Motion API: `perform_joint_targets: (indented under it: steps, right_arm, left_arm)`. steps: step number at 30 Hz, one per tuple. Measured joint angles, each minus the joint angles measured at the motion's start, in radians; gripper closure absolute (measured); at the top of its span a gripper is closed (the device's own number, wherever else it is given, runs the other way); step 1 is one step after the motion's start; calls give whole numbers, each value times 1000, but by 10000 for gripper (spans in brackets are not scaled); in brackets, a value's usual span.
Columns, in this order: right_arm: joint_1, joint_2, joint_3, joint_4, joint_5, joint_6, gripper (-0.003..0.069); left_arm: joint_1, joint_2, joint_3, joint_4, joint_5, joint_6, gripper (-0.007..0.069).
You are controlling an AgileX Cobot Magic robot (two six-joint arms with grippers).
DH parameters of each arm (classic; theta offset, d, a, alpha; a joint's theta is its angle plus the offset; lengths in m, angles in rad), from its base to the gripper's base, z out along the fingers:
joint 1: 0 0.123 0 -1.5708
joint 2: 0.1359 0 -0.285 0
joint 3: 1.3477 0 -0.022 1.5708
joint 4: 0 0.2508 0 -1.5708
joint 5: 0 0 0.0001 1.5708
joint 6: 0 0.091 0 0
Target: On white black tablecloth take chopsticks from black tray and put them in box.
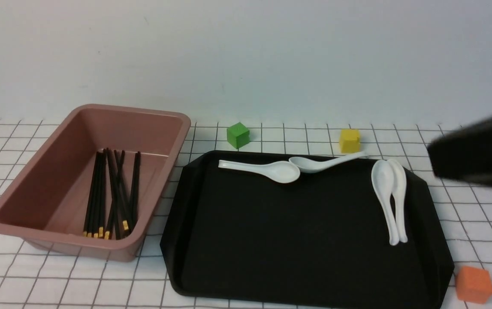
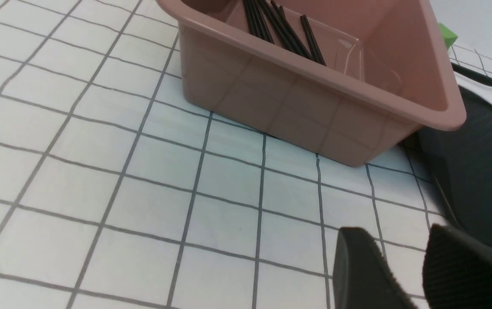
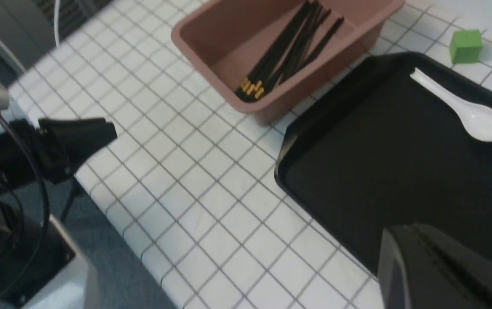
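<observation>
Black-padded left claw (image 2: 400,253) hangs slightly parted and empty over the tablecloth (image 2: 100,171); right claw (image 3: 443,262), pressed closed on nothing, hovers by the black tray (image 1: 293,249), which carries only spoons (image 1: 389,201). Farther left, all chopsticks (image 1: 115,193) lie lengthwise in the box (image 1: 35,184), so the sorting looks finished

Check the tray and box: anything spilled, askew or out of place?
Nothing spilled. The chopsticks lie inside the box, a few crossed. One white spoon props its handle on the far rim of the black tray, by the yellow cube.
</observation>
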Motion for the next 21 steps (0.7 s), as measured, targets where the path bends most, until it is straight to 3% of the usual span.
perform_joint_targets:
  steps: [3,7,21]
  right_arm:
    - [0,-125,312,21,-291,-39,669]
    - [0,-150,502,17,-450,-123,667]
    - [0,-120,536,14,-497,-177,659]
  left_arm:
    - [0,0,0,0,0,0,386]
    - [0,0,0,0,0,0,386]
    - [0,0,0,0,0,0,386]
